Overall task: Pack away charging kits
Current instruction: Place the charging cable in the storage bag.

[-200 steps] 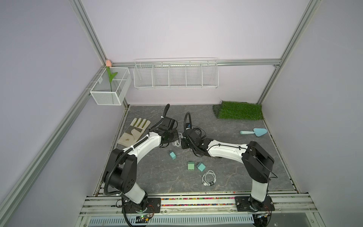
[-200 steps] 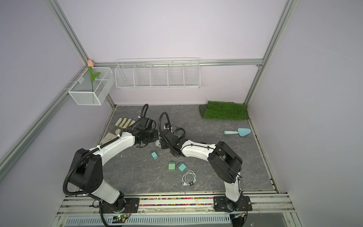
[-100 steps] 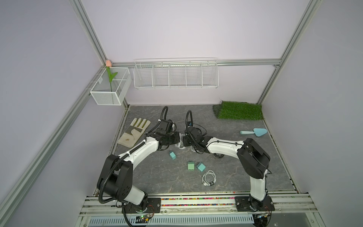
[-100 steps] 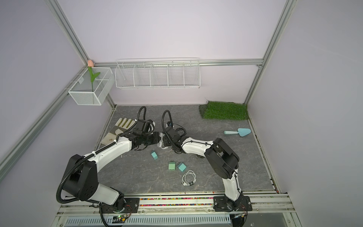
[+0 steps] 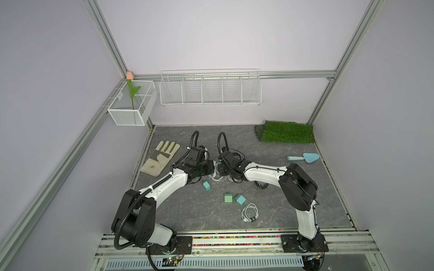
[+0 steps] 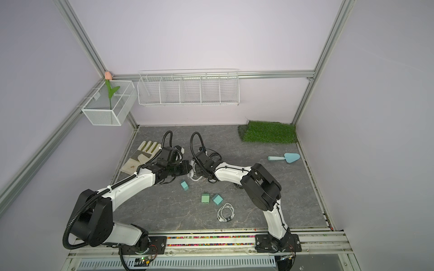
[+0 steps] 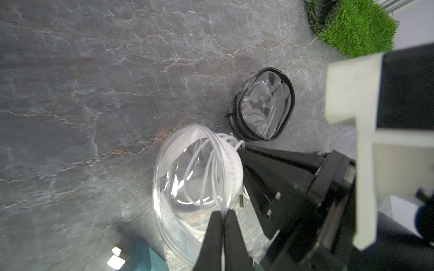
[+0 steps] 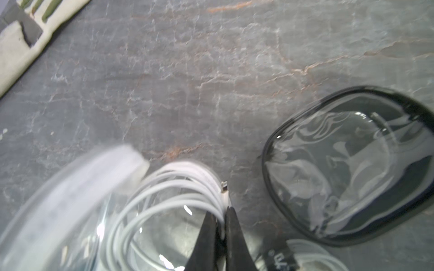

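My left gripper (image 7: 223, 212) is shut on the thin edge of a clear case with a white rim (image 7: 197, 171). A coiled white cable (image 8: 178, 187) lies in that case's mouth, and my right gripper (image 8: 222, 211) is shut on its strands. In both top views the two grippers meet tip to tip over this case (image 5: 216, 176). Two teal charger blocks (image 5: 206, 185) (image 5: 228, 197) (image 5: 240, 199) and a green one lie on the mat nearer the front. Another coiled white cable (image 5: 249, 212) lies beside them.
A clear case with a black rim (image 7: 263, 105) lies just behind the grippers. A work glove (image 5: 160, 157) lies at the left, a light-blue trowel (image 5: 304, 157) at the right and a grass patch (image 5: 286, 131) at the back right. Wire baskets (image 5: 210, 90) hang on the back wall.
Both arms have shifted and the two grippers have drawn closer together over the white-rimmed case. Both stay shut.
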{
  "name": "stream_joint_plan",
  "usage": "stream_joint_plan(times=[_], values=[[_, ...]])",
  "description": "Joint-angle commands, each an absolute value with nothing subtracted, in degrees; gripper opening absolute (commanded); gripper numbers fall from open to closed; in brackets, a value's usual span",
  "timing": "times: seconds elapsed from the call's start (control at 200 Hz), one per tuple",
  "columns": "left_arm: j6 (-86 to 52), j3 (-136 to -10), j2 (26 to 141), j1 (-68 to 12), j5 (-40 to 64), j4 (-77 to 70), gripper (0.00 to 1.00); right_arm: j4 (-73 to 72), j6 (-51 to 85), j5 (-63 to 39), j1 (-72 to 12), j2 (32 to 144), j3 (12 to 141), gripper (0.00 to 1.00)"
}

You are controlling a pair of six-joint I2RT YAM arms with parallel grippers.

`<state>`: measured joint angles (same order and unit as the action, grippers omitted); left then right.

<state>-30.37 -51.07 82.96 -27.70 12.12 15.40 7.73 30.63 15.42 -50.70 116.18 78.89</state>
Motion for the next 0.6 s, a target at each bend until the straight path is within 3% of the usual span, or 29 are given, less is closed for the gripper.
stream_joint_plan(times=[0.0,0.145,0.595], values=[[-30.43,-50.20,82.13,-27.77,12.26,11.67,0.00,11.42,31.63,15.90,-52.21,117.69,82.14,0.06],[-31.37,-48.07,81.79,-27.77,21.04,6.89,0.00,12.54,33.22,16.08,-52.05,119.08,83.63,0.06],[-35.55,-43.42,80.88,-27.77,24.54,3.92,0.00,12.99,40.45,16.26,-50.32,119.62,83.78,0.06]])
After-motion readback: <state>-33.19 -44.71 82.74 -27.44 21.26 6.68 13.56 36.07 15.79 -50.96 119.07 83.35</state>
